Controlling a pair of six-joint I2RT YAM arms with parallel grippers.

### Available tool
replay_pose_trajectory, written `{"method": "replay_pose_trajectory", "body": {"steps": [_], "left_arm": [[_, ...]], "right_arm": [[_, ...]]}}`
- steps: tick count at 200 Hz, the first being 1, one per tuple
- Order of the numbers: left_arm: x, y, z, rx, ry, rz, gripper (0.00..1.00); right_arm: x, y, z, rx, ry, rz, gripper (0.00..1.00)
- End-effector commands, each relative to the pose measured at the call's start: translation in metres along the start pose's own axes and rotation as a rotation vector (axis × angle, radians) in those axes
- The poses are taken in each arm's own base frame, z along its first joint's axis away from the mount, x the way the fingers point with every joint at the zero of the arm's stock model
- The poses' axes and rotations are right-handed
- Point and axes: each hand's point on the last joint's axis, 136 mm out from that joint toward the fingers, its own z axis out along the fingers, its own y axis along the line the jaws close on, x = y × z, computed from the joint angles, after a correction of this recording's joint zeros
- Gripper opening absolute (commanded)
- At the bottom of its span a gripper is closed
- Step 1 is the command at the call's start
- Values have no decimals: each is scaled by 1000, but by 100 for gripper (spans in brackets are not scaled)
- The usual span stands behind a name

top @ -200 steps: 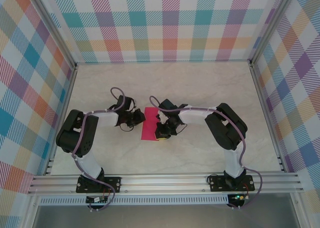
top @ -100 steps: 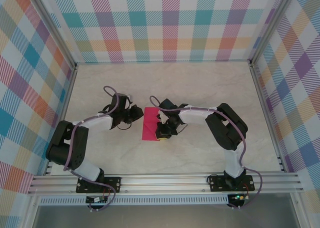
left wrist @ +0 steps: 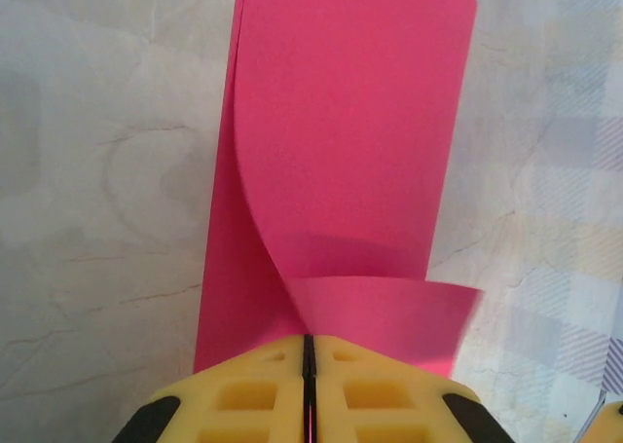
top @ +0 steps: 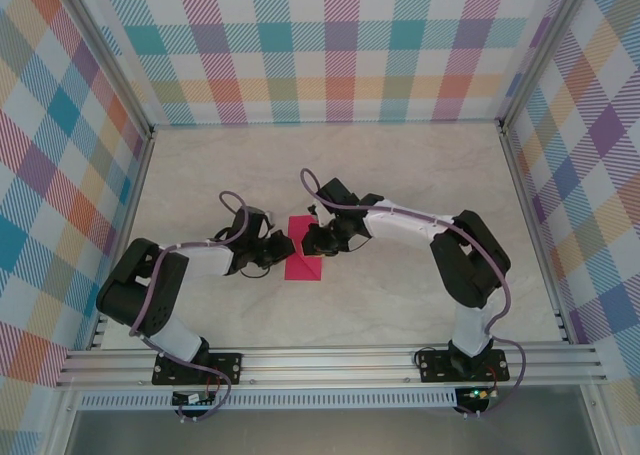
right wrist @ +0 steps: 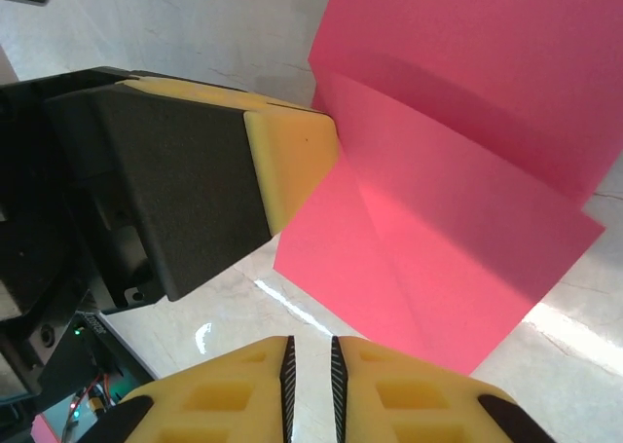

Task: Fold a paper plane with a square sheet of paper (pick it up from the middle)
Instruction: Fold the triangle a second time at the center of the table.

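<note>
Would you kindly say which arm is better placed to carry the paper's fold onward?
Left, probably: the left claw is shut on the curled paper; the right claw hovers nearby, holding nothing.

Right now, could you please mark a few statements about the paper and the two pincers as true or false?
1. The left pincer is shut on the pink paper. True.
2. The paper lies completely flat. False: one flap curls up off the table.
3. The right pincer grips the paper. False: its jaws stand slightly apart with nothing between.
4. The table is pale and marble-patterned. True.
</note>
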Motion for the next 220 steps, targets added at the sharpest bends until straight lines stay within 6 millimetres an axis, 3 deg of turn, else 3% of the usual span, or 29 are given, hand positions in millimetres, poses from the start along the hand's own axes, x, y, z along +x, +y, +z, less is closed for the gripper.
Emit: {"method": "replay_pose_trajectory", "body": {"steps": [1, 76, 139, 178, 220], "left_arm": [[0, -12, 7, 45, 7, 9, 10], [-5, -14, 3, 30, -11, 0, 10], [-6, -29, -18, 69, -49, 39, 11], [-5, -33, -9, 94, -30, 45, 10], [-4, -11, 8, 5, -13, 13, 8]], "right_arm": [[-5, -7, 11, 18, 12, 16, 18], [-7, -23, 33, 67, 50, 35, 15], [-7, -24, 39, 58, 65, 22, 14], [-8, -17, 39, 17, 66, 9, 14], [-5, -11, 40, -18, 82, -3, 12]]}}
